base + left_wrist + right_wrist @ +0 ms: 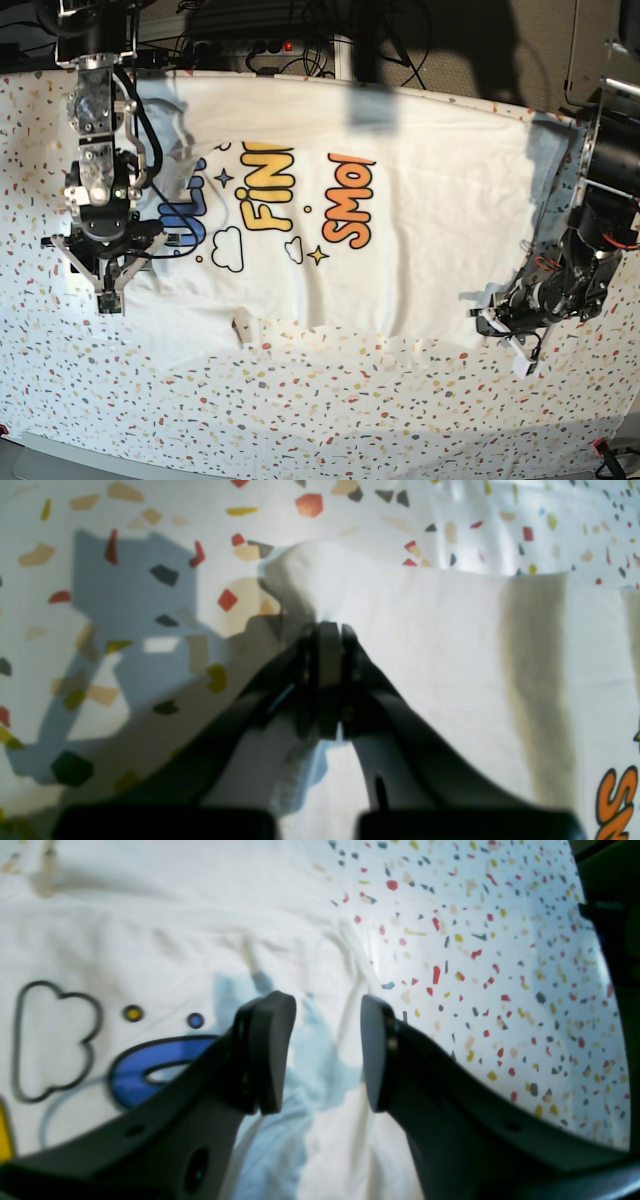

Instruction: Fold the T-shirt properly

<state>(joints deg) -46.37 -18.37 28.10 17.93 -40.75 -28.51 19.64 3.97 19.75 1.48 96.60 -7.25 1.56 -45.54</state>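
Observation:
The white T-shirt [430, 220] lies spread on the speckled table [300, 400], print side up, with blue, yellow and orange letters. My left gripper [327, 630] is shut on a bunched fold of the shirt's edge [450, 655]; in the base view it [492, 318] is at the shirt's front right corner. My right gripper [325, 1050] is open and empty, hovering over the shirt [150, 940] near its edge, beside a cloud outline and a blue letter. In the base view it [106, 292] is over the shirt's left end.
The terrazzo tabletop shows bare to the left of the held fold [150, 510] and to the right of the right gripper [500, 965]. Cables and a power strip [290, 45] run behind the table's back edge. The left arm's dark body [615, 915] fills the base view's right edge.

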